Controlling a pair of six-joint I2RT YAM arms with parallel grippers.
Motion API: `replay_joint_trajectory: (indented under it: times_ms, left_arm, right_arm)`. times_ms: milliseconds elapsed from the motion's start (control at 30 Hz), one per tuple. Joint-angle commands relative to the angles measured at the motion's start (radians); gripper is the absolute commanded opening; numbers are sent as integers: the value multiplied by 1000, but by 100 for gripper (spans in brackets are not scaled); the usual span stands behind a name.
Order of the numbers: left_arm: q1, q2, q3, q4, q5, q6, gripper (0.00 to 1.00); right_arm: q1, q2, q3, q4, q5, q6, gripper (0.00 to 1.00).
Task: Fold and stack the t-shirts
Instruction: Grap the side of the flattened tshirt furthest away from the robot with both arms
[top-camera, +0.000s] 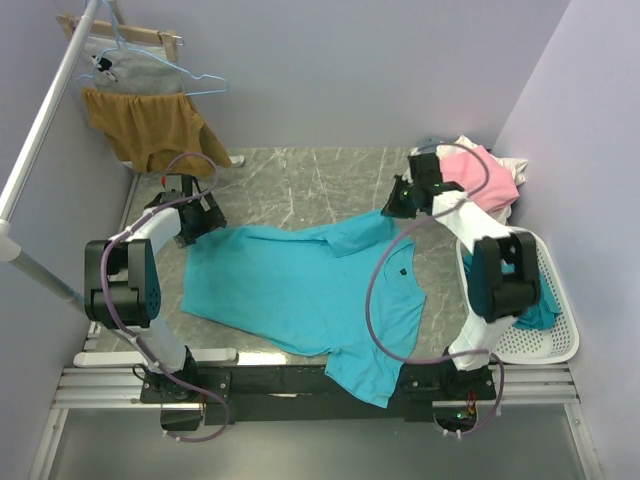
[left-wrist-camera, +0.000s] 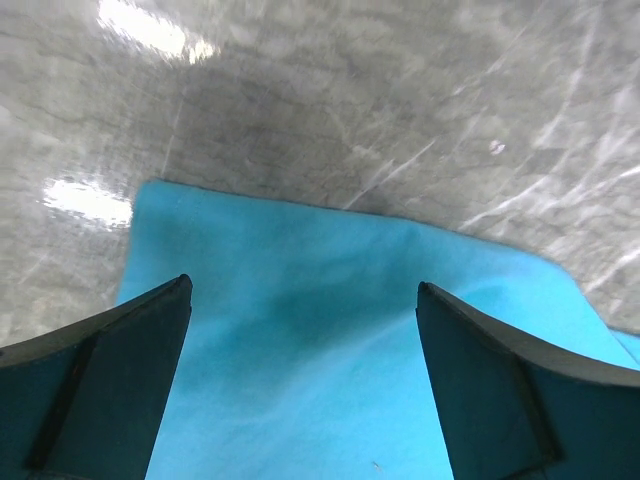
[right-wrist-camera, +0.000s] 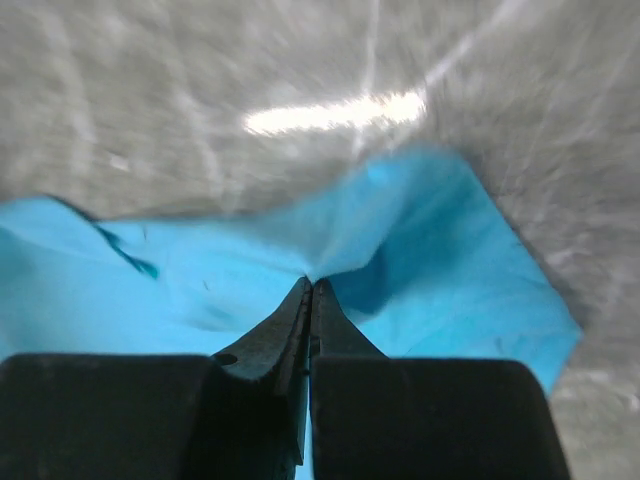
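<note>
A turquoise t-shirt (top-camera: 300, 290) lies spread on the marble table, its hem at the left and one sleeve hanging over the near edge. My left gripper (top-camera: 203, 222) is open just above the shirt's far left corner; in the left wrist view the cloth (left-wrist-camera: 330, 350) fills the gap between the fingers (left-wrist-camera: 120, 370). My right gripper (top-camera: 392, 207) is shut on the shirt's far right sleeve; the right wrist view shows the cloth (right-wrist-camera: 420, 260) pinched and puckered at the closed tips (right-wrist-camera: 311, 285). Pink (top-camera: 478, 172) and white shirts are piled at the far right.
A white basket (top-camera: 555, 310) at the right edge holds another teal garment (top-camera: 535, 312). A mustard-brown garment (top-camera: 150, 125) and a grey one hang on hangers at the far left, beside a white rail (top-camera: 40, 130). Bare marble (top-camera: 300, 185) lies beyond the shirt.
</note>
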Motion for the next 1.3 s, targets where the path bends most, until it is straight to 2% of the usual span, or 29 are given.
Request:
replay_joint_trajectory:
  times_ms: [0, 200, 433, 600, 767, 800, 833, 900, 933, 1000, 1033, 1067, 1167, 1267]
  left_arm:
    - [-3, -88, 0, 16, -32, 2, 99]
    - [-3, 4, 26, 21, -22, 1, 99]
    - [-14, 144, 89, 42, 80, -2, 99]
    - [-61, 220, 196, -7, 59, 4, 99]
    - [-90, 267, 240, -44, 36, 25, 99]
    - [-94, 262, 233, -42, 40, 25, 94]
    - [-95, 254, 224, -36, 47, 27, 81]
    - [-103, 222, 184, -27, 59, 25, 65]
    - [-104, 211, 174, -29, 60, 24, 46]
    - [-104, 182, 146, -32, 73, 35, 32]
    - [-104, 175, 140, -39, 77, 39, 12]
    - [-104, 167, 129, -42, 77, 42, 3]
    - [-104, 121, 132, -26, 93, 50, 1]
    - [-104, 83, 199, -25, 135, 52, 1]
  right_arm:
    - [-18, -194, 30, -29, 118, -4, 0]
    - [-18, -277, 17, -88, 74, -22, 0]
    - [-19, -335, -53, -83, 13, -27, 0]
    - [-18, -349, -75, -85, 5, -35, 0]
    - [-18, -354, -84, -83, -7, -38, 0]
    - [-18, -354, -87, -82, -7, -38, 0]
    - [-19, -354, -85, -83, -6, -39, 0]
    - [-18, -354, -85, -89, 1, -39, 0]
    - [-18, -354, -87, -89, 2, -39, 0]
    - [-18, -349, -84, -88, 1, -39, 0]
    - [-18, -347, -85, -88, 4, -39, 0]
    - [-18, -343, -85, -86, -1, -41, 0]
    - [-16, -328, -78, -89, 1, -41, 0]
    - [-18, -317, -64, -92, 7, -47, 0]
